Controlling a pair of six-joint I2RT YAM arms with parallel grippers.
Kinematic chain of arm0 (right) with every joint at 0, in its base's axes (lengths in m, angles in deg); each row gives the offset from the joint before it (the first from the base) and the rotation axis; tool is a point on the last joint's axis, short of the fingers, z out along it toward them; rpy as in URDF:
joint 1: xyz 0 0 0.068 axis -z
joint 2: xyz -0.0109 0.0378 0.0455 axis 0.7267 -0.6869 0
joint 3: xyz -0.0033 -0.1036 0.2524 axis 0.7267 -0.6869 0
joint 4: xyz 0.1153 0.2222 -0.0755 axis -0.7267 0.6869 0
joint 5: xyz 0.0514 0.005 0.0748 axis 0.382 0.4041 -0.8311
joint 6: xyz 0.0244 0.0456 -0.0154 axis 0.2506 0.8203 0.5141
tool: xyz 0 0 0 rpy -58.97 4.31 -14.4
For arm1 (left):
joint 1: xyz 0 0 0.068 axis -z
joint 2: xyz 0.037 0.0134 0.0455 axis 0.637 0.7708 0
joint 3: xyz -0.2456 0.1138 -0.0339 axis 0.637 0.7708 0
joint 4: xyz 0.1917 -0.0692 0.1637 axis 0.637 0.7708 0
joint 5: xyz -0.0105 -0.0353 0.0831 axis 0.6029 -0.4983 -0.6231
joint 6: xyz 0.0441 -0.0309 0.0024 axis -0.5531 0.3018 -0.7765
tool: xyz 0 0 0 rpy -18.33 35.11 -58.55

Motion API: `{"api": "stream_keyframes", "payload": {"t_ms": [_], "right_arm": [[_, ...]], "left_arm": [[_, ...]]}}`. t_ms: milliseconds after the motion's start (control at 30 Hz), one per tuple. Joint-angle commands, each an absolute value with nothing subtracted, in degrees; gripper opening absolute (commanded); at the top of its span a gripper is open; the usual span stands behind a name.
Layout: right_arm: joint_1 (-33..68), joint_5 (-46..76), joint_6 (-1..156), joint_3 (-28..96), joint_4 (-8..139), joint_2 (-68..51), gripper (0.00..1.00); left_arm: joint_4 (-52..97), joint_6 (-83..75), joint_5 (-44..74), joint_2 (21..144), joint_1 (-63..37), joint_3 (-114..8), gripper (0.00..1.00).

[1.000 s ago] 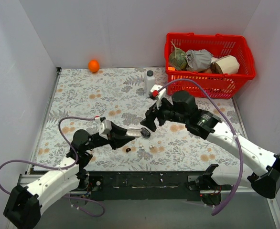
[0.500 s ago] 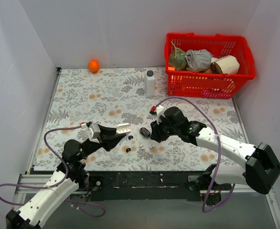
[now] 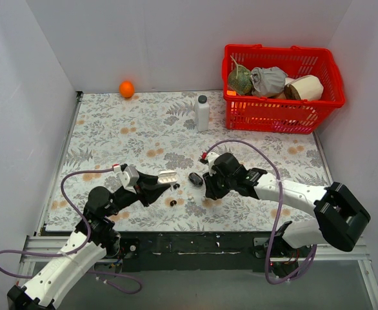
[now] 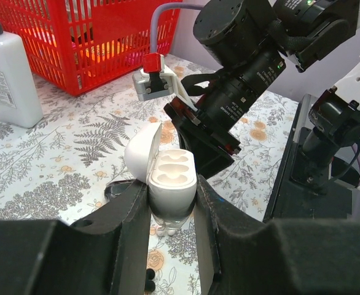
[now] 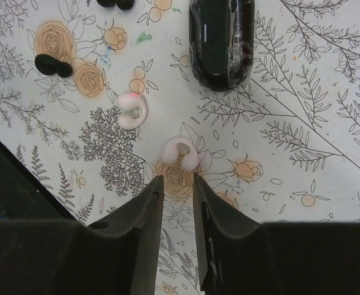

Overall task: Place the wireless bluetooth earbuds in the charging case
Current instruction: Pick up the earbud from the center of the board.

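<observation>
My left gripper (image 4: pixel 171 192) is shut on a white charging case (image 4: pixel 171 177) with its lid (image 4: pixel 142 152) swung open and both sockets empty. It holds the case well above the cloth, left of centre (image 3: pixel 168 174). Two whitish earbuds (image 5: pixel 181 152) (image 5: pixel 133 110) lie on the floral cloth. My right gripper (image 5: pixel 178 180) points down with its jaws a narrow gap apart, nothing between them, its tips just short of the nearer bud. A black case (image 5: pixel 222 37), closed, lies beyond. Black earbuds (image 5: pixel 53 65) lie to the left.
A red basket (image 3: pixel 276 106) full of objects stands at the back right, with a white bottle (image 3: pixel 202 113) beside it. An orange ball (image 3: pixel 126 88) sits at the back wall. The right wrist (image 4: pixel 241 80) looms close behind the held case.
The right arm came down from mid-table height to just above the cloth over the whitish buds, and its jaws narrowed. The left arm drew back and left a little, still gripping the case.
</observation>
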State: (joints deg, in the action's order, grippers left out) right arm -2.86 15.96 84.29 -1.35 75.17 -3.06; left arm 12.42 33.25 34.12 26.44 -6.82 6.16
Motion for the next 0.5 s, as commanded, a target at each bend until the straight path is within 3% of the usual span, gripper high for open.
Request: {"api": "stream_keyframes", "payload": {"t_ms": [0,33,200,333,467], "right_arm": [[-3.48,18.46,85.86,-1.22,74.38,-4.94,0.36],[-3.40,18.99,86.04,-1.04,74.55,-5.38,0.39],[-3.31,21.45,88.40,-1.48,74.03,-6.71,0.40],[-3.05,20.05,90.69,-3.15,72.01,-6.27,0.47],[-2.87,20.40,92.45,-3.85,71.30,-6.53,0.46]], "left_arm": [[13.05,32.35,35.44,27.76,-6.70,3.79,0.00],[12.96,32.35,35.62,27.85,-6.70,3.79,0.00],[13.14,32.62,35.70,27.68,-6.79,3.79,0.00],[13.14,32.79,35.53,27.32,-6.79,3.88,0.00],[13.05,32.88,35.53,27.85,-6.70,3.79,0.00]]}}
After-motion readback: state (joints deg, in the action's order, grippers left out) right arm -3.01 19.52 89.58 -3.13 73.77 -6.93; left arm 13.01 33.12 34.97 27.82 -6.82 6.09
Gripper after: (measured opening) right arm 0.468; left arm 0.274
